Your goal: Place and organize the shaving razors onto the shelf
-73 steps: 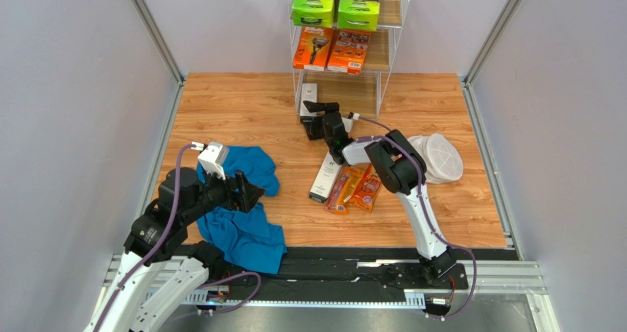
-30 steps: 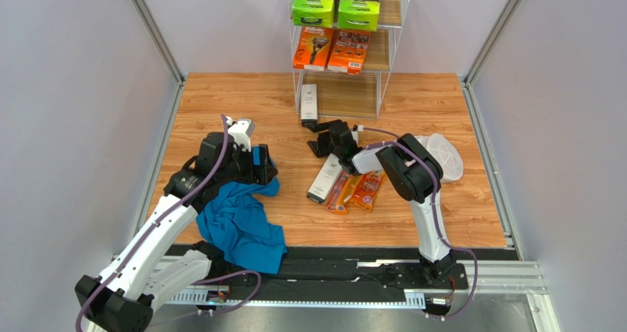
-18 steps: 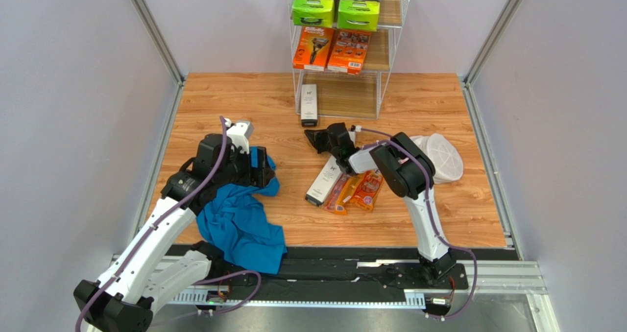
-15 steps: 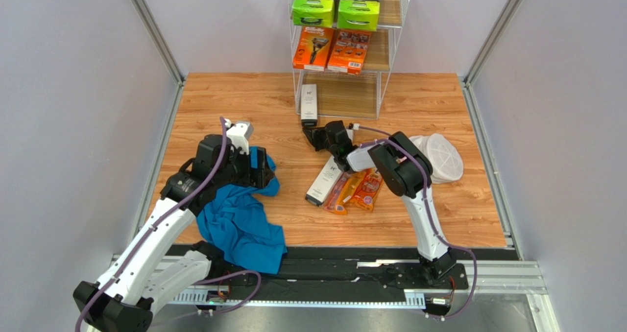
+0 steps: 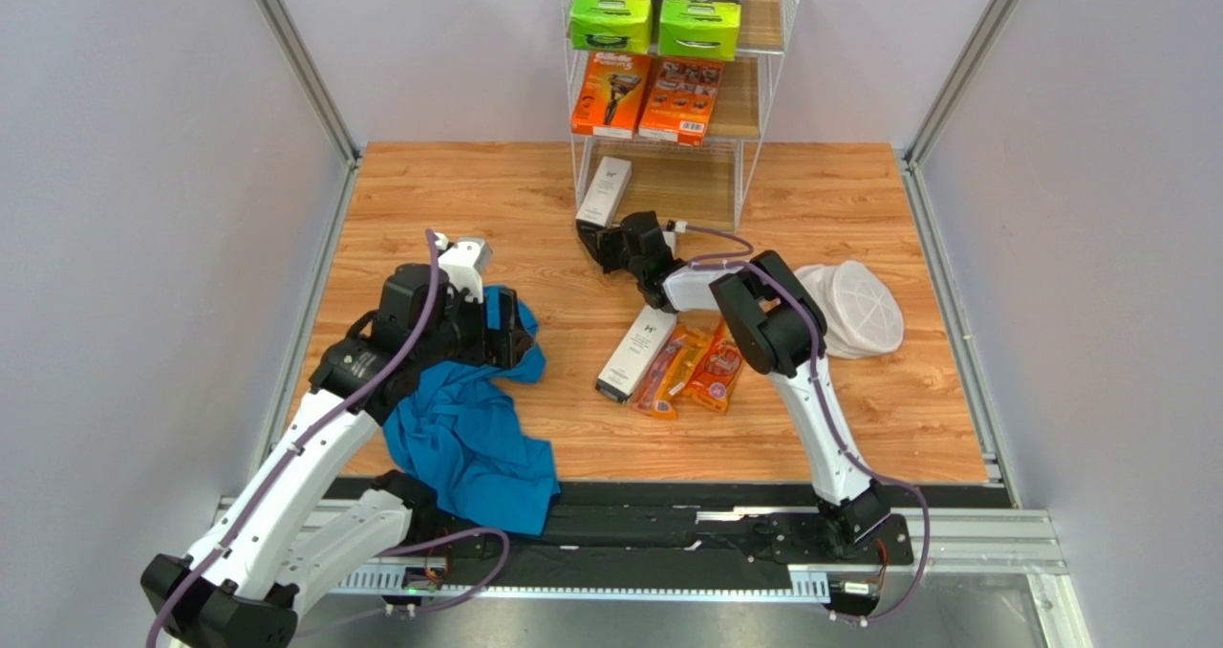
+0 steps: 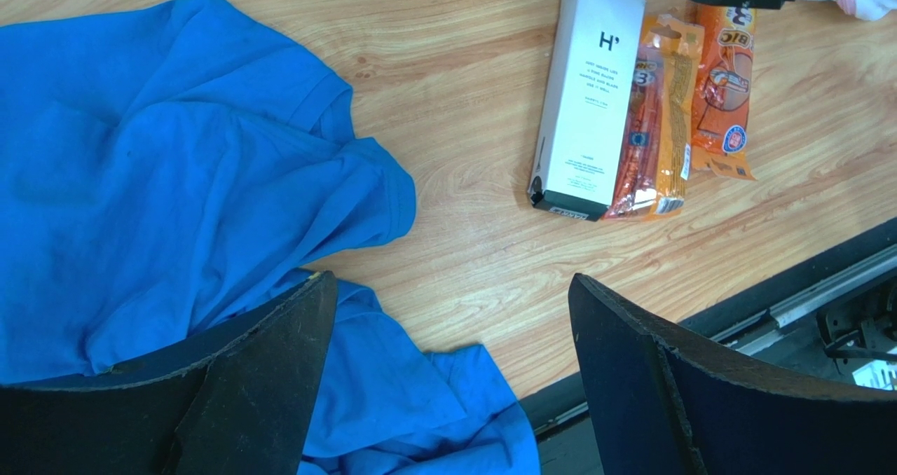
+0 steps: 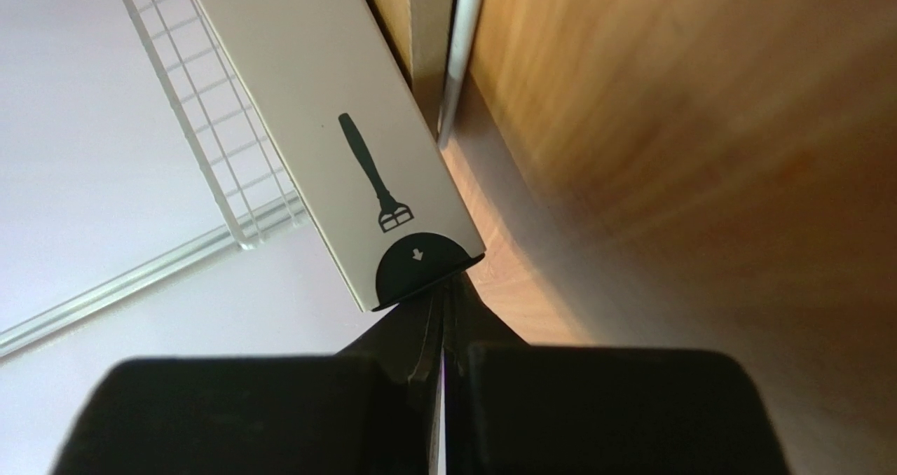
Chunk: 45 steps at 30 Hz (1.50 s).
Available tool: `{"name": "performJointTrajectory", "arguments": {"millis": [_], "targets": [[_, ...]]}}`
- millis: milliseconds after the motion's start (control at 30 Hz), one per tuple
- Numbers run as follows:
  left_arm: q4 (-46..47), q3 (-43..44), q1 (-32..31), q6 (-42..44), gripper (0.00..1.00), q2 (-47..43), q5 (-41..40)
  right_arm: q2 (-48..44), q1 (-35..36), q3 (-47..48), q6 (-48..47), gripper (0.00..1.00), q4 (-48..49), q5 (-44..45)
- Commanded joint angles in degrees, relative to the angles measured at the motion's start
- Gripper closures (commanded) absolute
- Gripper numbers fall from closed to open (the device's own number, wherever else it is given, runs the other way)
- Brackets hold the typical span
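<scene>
The shelf [image 5: 764, 96] stands at the back of the table. Two black razor boxes with green ends [image 5: 655, 17] lie on its top tier and two orange boxes [image 5: 646, 96] on the middle tier. A slim white box [image 5: 605, 189] lies tilted at the mouth of the bottom tier. My right gripper [image 5: 599, 235] is shut, its tips pressed against that box's [image 7: 316, 107] near end. Another white box [image 5: 636, 351] and two orange blister packs [image 5: 694, 369] lie mid-table. My left gripper [image 6: 453, 281] hangs open over a blue cloth [image 6: 158, 212], holding nothing.
A round white mesh item [image 5: 857, 307] lies right of the right arm. The blue cloth [image 5: 467, 419] spreads over the table's near left. The shelf's wire grid side [image 7: 211, 128] is close beside the white box. Grey walls enclose the table.
My right gripper has shut and moved toward the shelf, pushing the slim white box farther in and tilting it. The left arm has moved a little sideways and down.
</scene>
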Motion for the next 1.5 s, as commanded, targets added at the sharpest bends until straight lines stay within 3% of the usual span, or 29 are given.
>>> {"name": "performJointTrajectory", "arguments": {"millis": [0, 967, 1200, 1333, 1400, 1467], "targets": [[0.16, 1.90, 0.28, 1.41, 0.10, -0.98, -0.70, 1.89, -1.35, 3.02, -0.41, 1.00, -5.25, -1.37], [0.07, 1.55, 0.28, 1.32, 0.10, -1.51, -0.61, -1.10, -4.69, -4.36, -0.14, 1.00, -0.69, -2.07], [0.16, 1.46, 0.28, 1.32, 0.10, -1.34, -0.18, -10.05, -3.81, -10.59, -8.66, 1.00, -0.33, -5.68], [0.25, 1.46, 0.28, 1.41, 0.10, -1.42, 0.09, -17.26, -3.81, -19.88, -14.81, 1.00, -0.68, -6.30], [0.33, 1.46, 0.28, 1.41, 0.10, -1.60, 0.18, -22.44, -3.90, -22.63, -20.25, 1.00, -4.35, -4.81], [0.33, 1.38, 0.28, 1.41, 0.10, -1.60, 0.18, -26.48, -3.81, -24.66, -26.74, 0.93, -9.80, -1.66]]}}
